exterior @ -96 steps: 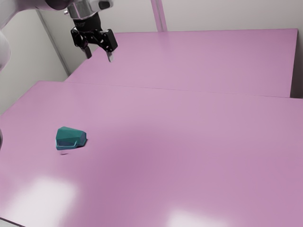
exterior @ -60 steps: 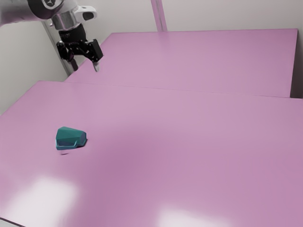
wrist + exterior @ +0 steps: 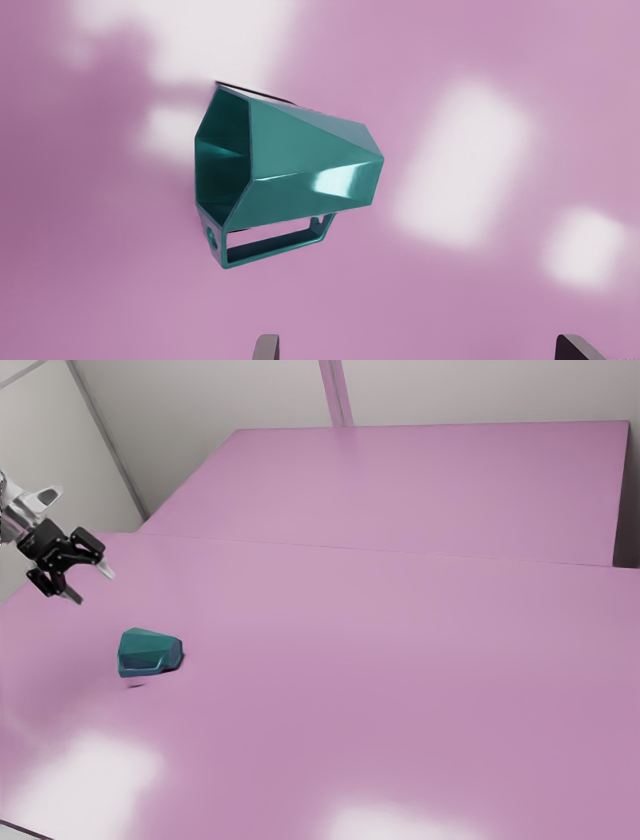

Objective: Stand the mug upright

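Pink tabletop (image 3: pixel 400 690) with straight far edge, wide room from mug (image 3: pixel 150 651) to the exterior view's right, mug lying on its side, handle (image 3: pixel 275 246) toward the raised gripper (image 3: pixel 92 587), fingers (image 3: pixel 267 348) standing apart.

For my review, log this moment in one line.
teal faceted mug: on its side, pink table | black two-finger gripper: open, apart from mug | task: not done

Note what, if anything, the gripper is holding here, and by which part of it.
Nothing is held. The gripper is open, its fingers wide apart, and the mug lies on its side on the table, untouched.
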`<action>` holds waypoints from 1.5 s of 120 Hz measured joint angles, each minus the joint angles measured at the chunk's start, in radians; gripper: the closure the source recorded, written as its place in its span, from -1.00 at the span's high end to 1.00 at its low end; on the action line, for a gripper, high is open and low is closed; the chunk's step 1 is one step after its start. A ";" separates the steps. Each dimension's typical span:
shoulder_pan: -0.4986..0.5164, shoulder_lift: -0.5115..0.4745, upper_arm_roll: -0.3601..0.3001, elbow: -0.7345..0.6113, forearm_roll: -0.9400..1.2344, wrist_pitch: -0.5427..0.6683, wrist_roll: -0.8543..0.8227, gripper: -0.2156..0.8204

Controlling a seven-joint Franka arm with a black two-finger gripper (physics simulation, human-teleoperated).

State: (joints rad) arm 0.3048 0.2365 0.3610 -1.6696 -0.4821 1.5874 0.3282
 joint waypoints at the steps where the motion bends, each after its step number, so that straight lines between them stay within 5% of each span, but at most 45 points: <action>1: 0.002 0.006 0.000 -0.003 -0.004 0.001 0.007 0.58; 30: 0.075 0.111 0.019 -0.068 -0.053 0.015 0.199 0.58; 78: 0.084 0.146 0.042 -0.147 -0.304 0.009 0.410 0.58; 180: 0.071 0.213 0.035 -0.169 -0.507 0.093 0.563 0.58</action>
State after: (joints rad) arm 0.3761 0.4493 0.3961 -1.8381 -0.9894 1.6802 0.8911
